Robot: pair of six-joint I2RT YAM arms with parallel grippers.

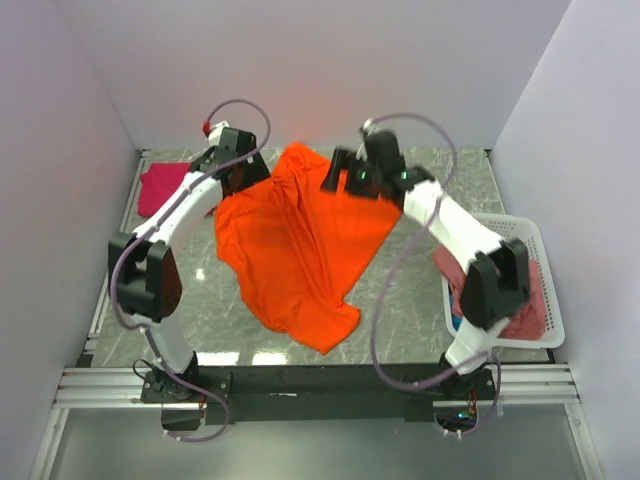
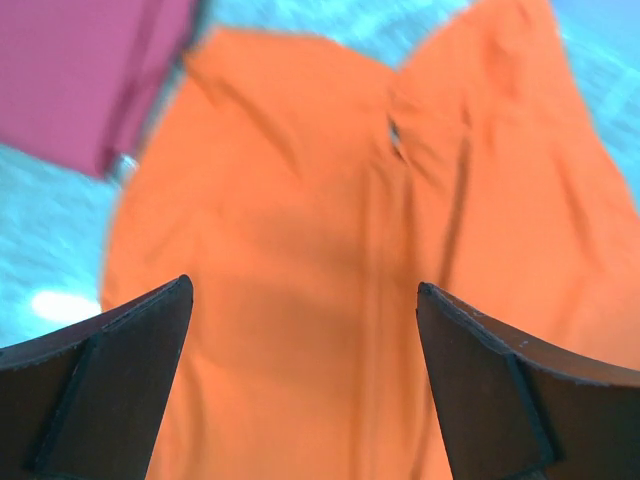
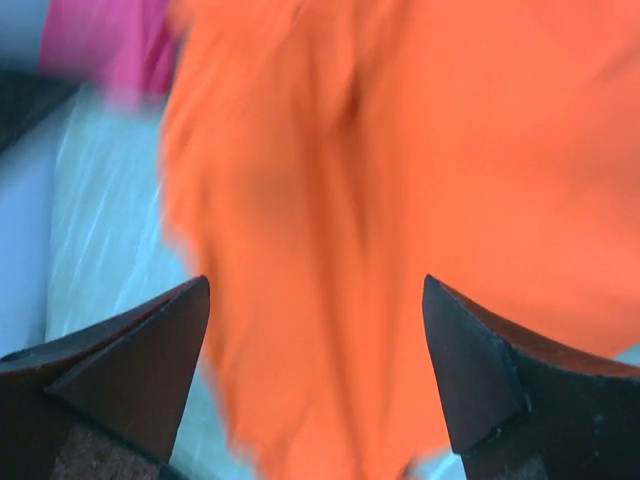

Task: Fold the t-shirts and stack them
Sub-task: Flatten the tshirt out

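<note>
Grey marbled tabletop (image 1: 410,290) carries your orange t-shirt (image 1: 295,240), spread rumpled. Your left gripper (image 2: 303,288) and right gripper (image 3: 316,285) hover over its far edge, fingers wide apart, gripping nothing. A magenta t-shirt (image 1: 160,188) lies to its left, and a white basket (image 1: 553,320) holding rose-pink cloth (image 1: 522,315) sits to its right.

Marbled table (image 1: 200,300) bears orange t-shirt (image 1: 295,250), magenta t-shirt (image 1: 160,187), white basket (image 1: 510,222)

orange t-shirt (image 1: 300,240) — matt cloth | basket (image 1: 535,228) — white plastic | table (image 1: 215,310) perhaps glossy
</note>
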